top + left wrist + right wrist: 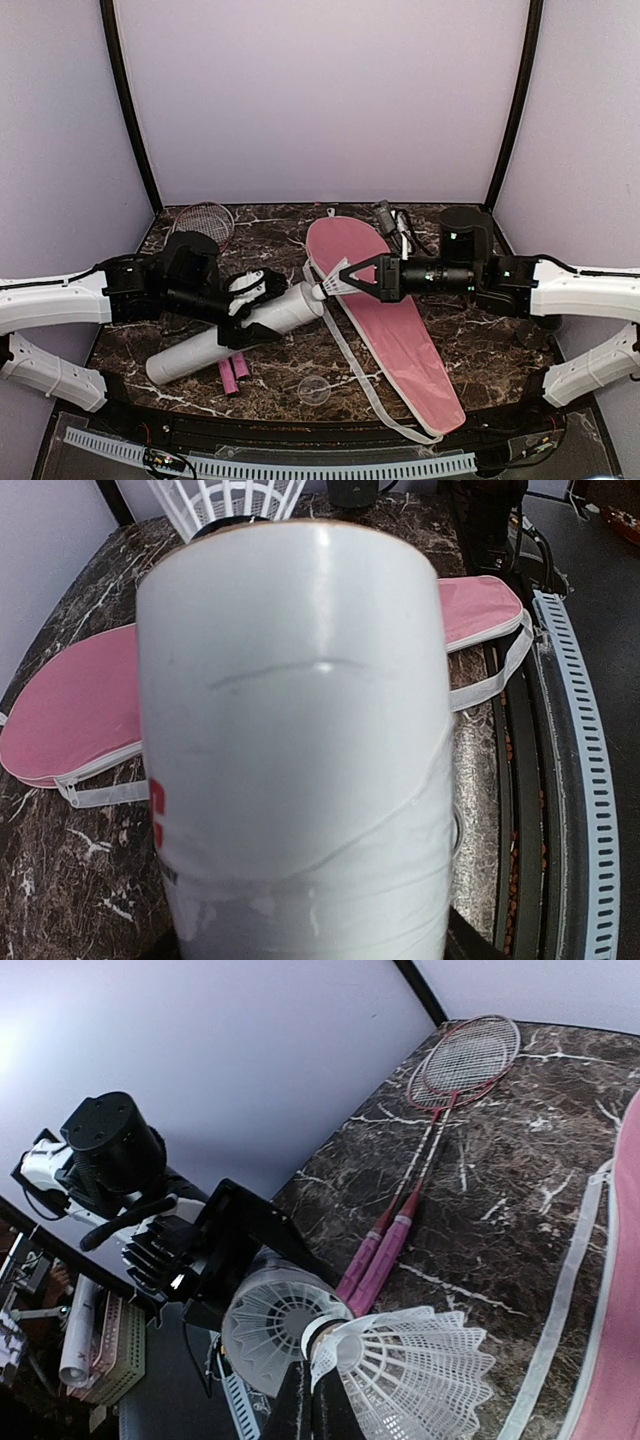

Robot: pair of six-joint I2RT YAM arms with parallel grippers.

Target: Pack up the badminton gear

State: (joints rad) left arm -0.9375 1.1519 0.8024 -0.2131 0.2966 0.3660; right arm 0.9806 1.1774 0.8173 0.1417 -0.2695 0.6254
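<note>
While L gripper [250, 312] grasps tube [190, 356], R gripper [348, 277] (jaws clenched) pinches 1 shuttlecock [328, 283].

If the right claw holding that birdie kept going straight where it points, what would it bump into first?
Most likely the open mouth of the white tube gripped by the left gripper. The shuttlecock in the right gripper looks almost there, though depth is unclear.

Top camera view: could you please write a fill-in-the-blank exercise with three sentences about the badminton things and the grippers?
1. The left gripper grips the white tube; the right gripper holds a ____.
2. The pink bag lies partly under the ____ gripper.
3. ____ rackets lie on the table.
Missing words: shuttlecock, right, two.
</note>
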